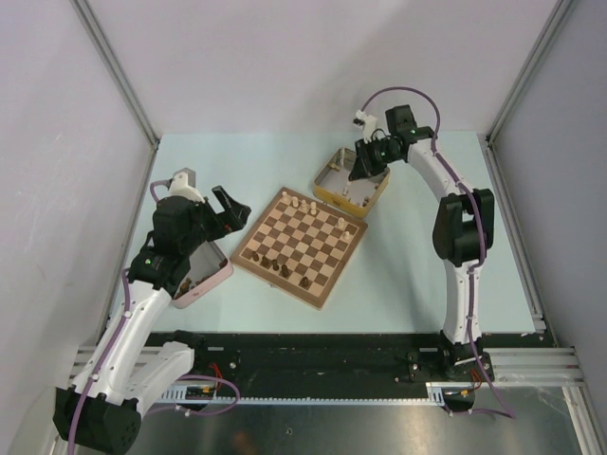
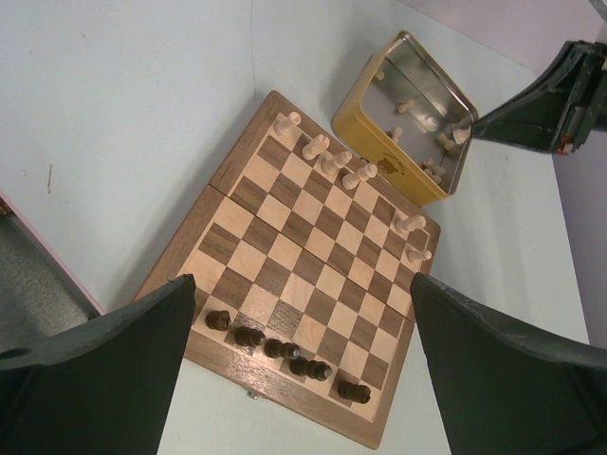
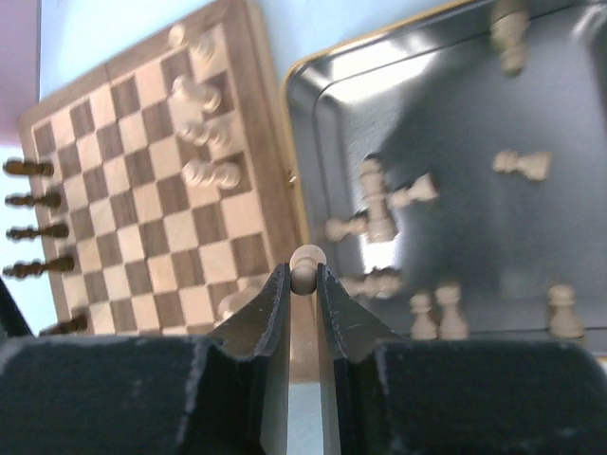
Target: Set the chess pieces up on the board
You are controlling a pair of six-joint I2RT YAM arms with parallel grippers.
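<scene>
The board (image 1: pixel 305 239) lies tilted at the middle of the table. Several pale chess pieces (image 1: pixel 309 205) stand along its far edge, and several dark ones (image 2: pixel 285 350) along its near edge. More pale pieces (image 3: pixel 379 213) lie loose in the open yellow tin (image 1: pixel 331 189). My right gripper (image 3: pixel 303 271) hovers over the tin's edge nearest the board, shut on a pale piece (image 3: pixel 305 258) with a round head. My left gripper (image 2: pixel 303 327) is open and holds nothing, above the board's left corner and near the dark row.
A pink tin (image 1: pixel 211 278) sits under the left arm, left of the board. The yellow tin (image 2: pixel 384 163) touches the board's far right corner. Grey walls close in the table on three sides.
</scene>
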